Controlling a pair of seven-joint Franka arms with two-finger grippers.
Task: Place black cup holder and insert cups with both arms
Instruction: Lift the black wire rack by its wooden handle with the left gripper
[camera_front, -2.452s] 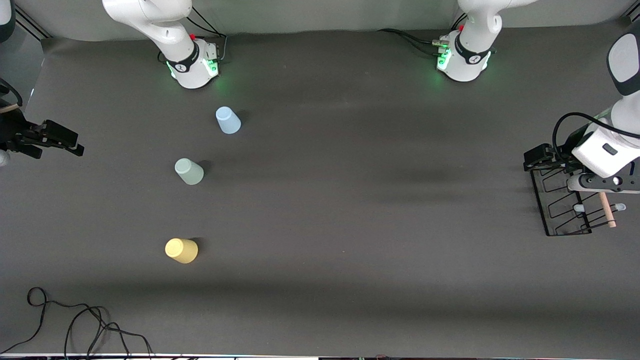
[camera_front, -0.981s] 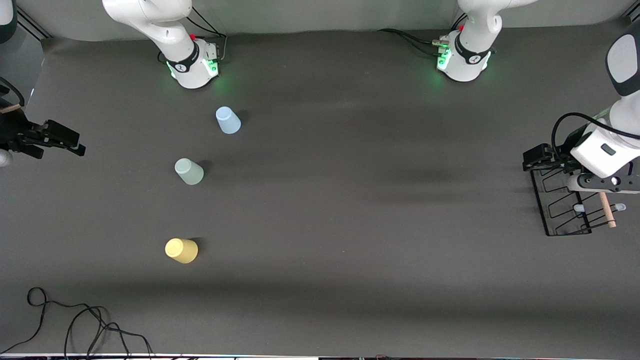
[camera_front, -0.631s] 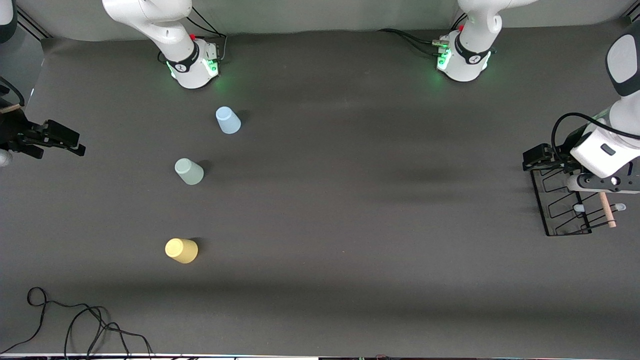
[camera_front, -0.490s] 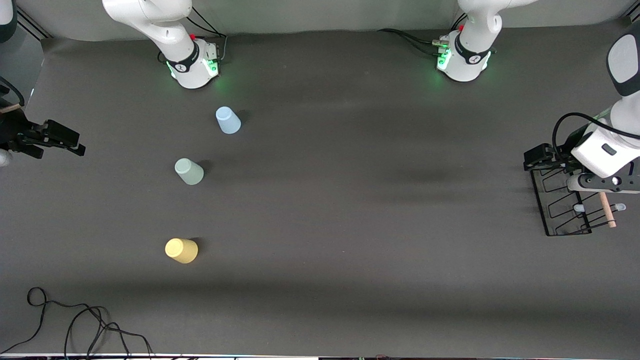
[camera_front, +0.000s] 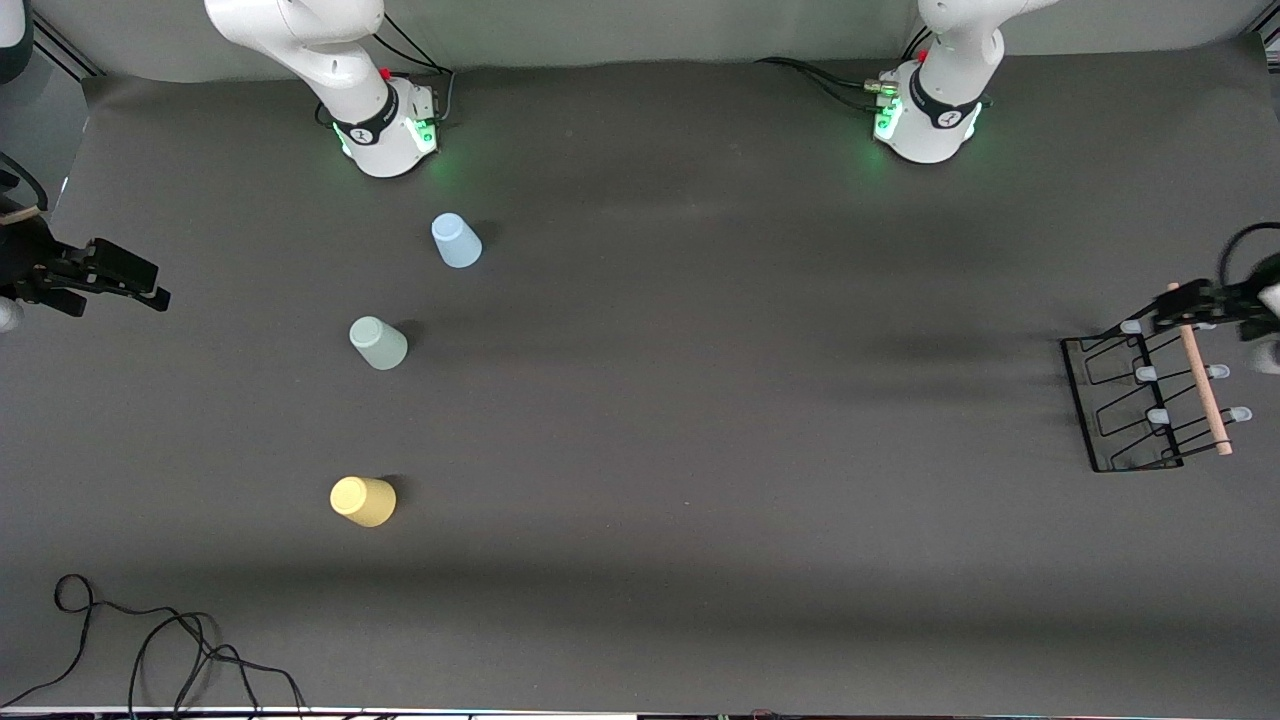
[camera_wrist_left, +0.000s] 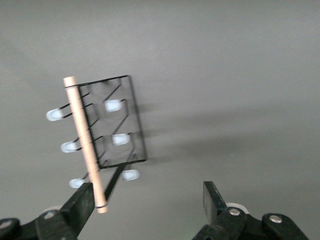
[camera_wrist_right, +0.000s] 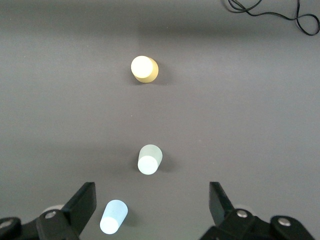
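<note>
My left gripper (camera_wrist_left: 147, 200) is spread wide over the black thin-wire cup holder (camera_front: 1150, 405) at the left arm's end of the table (camera_front: 700, 400). My right gripper (camera_wrist_right: 152, 200), also wide open, waits up over the right arm's end, with 3 small plastic cups, light blue (camera_front: 456, 241), mint green (camera_front: 378, 343) and yellow (camera_front: 362, 501), upside down on the table.

High front camera faces both bases; wrist cameras look down at table (camera_front: 700, 400).

A robotics lab test bench: two white jointed arms, their round bases (camera_front: 385, 135) glowing green (power and data cables trailing from each), stand bolted along a surface (camera_front: 700, 450) draped in plain dark grey matting, a loose black cable (camera_front: 150, 645) coiled at its edge.
</note>
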